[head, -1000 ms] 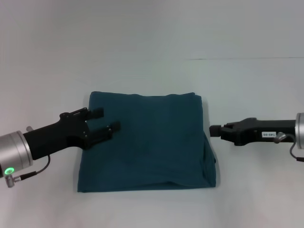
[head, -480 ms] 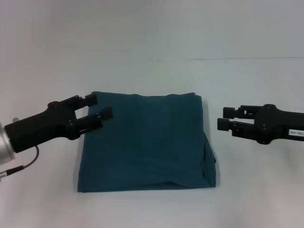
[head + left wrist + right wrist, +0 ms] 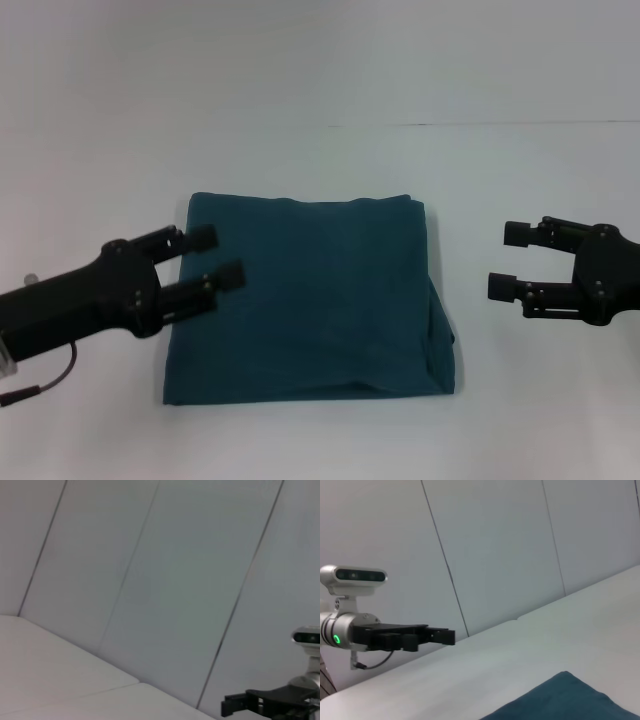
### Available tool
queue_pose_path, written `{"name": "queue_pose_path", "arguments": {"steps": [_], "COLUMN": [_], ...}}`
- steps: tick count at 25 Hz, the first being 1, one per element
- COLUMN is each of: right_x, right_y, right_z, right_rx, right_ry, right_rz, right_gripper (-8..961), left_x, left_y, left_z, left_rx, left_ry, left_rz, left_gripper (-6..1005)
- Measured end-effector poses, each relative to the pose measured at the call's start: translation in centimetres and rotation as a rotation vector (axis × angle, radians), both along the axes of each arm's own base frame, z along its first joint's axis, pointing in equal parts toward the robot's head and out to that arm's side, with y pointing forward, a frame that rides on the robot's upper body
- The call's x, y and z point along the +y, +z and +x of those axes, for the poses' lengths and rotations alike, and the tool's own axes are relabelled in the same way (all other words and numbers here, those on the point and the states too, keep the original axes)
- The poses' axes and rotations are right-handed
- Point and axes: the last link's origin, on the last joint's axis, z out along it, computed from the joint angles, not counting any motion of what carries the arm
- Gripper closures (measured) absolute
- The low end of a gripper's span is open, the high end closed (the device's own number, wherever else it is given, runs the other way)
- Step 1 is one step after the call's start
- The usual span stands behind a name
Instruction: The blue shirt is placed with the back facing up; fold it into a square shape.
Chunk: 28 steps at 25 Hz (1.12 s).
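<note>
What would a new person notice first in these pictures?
The blue shirt draws the eye first: it lies folded into a rough square in the middle of the white table. The open left gripper is at its left edge, and the open right gripper is off to its right, clear of the cloth.

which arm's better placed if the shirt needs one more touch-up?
Probably left. The left gripper, open, hangs over the left edge of the blue shirt. The right gripper, also open, sits off the shirt's right side, over the bare table.
</note>
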Motion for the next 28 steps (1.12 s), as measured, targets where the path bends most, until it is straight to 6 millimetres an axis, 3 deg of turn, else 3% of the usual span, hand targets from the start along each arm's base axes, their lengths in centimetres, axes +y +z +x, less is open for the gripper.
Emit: {"name": "queue_pose_path", "arguments": {"steps": [5,18,28], "right_x": [0.1,0.3,0.5], "right_y": [0.4,-1.8,-3.0], "right_z": [-0.4,-2.6,-3.4], "right_rx": [-0.021,-0.127,-0.131], "right_ry": [0.036,0.101,0.109], "right_rz": [-0.002,-0.249,-0.266], "right_gripper": [36,36,36], "left_x": [-0.5,-1.0,-1.3], "left_y": [-0.3,-1.5,-2.1], "left_z": [0.6,0.7,0.8], "left_rx": [0.009,0.146,0.143], "left_ry": [-0.050,-0.108,-0.109], "left_rz": [-0.038,-0.188,-0.212], "left_gripper": [286,290,285]}}
